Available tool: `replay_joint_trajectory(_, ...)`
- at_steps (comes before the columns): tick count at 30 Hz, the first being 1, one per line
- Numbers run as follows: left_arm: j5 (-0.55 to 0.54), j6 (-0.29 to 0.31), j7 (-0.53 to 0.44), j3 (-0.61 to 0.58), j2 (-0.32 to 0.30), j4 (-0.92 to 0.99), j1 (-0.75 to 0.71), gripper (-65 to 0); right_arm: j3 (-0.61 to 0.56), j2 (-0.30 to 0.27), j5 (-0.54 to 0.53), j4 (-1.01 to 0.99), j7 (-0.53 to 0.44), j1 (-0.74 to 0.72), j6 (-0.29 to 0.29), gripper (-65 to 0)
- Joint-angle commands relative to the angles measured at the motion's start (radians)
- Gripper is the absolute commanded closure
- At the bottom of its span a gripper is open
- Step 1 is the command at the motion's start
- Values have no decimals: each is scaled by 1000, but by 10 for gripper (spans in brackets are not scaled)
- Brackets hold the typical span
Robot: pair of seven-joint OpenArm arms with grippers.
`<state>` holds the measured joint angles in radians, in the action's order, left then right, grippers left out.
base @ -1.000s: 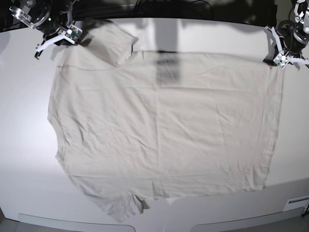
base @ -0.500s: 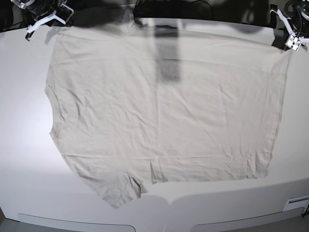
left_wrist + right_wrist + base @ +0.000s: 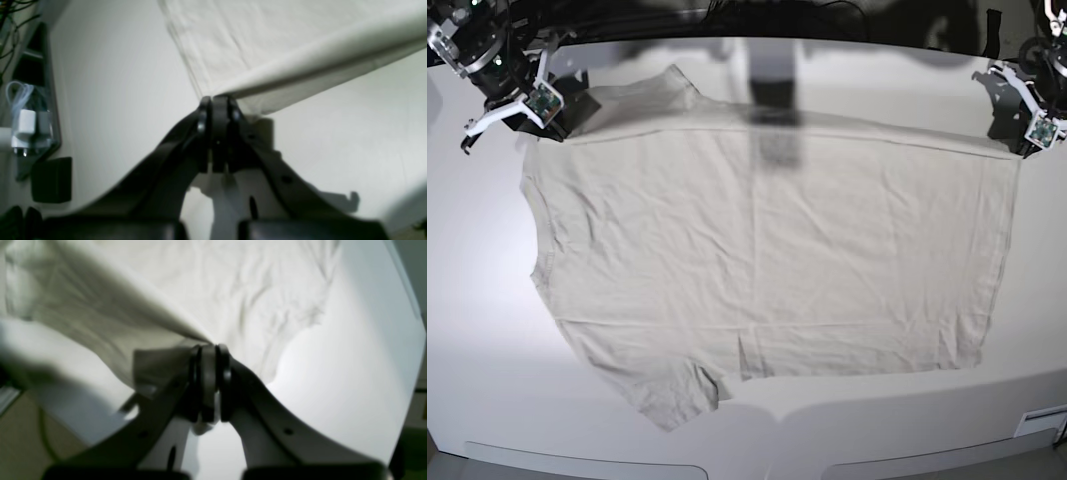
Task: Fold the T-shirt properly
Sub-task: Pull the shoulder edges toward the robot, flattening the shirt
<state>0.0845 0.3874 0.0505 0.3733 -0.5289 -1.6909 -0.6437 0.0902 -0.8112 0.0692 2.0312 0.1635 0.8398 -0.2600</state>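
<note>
While the white worktop carries its near part across the middle, the T-shirt's far side is held up off the table. At each far corner of the cloth, the left gripper and right gripper pinch it with fingers pressed together.

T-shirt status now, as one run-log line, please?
T-shirt: near part on table, far side held up | far corners pinched, both jaws shut | sleeve at near edge

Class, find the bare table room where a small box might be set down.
Bare white table borders the pale beige cotton T-shirt on the base view's left, and a strip runs along the near edge. The shirt fills the middle; both far corners hold end effectors.
</note>
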Motion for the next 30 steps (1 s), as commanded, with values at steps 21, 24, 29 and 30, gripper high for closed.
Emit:
replay_joint_trajectory(21, -2, 34, 1, -17, -18, 185, 255, 0, -248, 15, -43, -281, -27, -455, 11, 0)
replay_joint_trajectory(24, 24, 53, 0, -17, -18, 222, 294, 0, -317, 39, -43, -336, -25, -532, 11, 0)
replay_joint_trajectory(29, 31, 80, -17, -17, -18, 304, 356, 0, -418, 45, -17, -409, -21, -633, 11, 0)
replay_joint_trajectory(30, 31, 81, -25, -17, -18, 319, 367, 0, -427, 54, -18, -428, -20, -653, 11, 0)
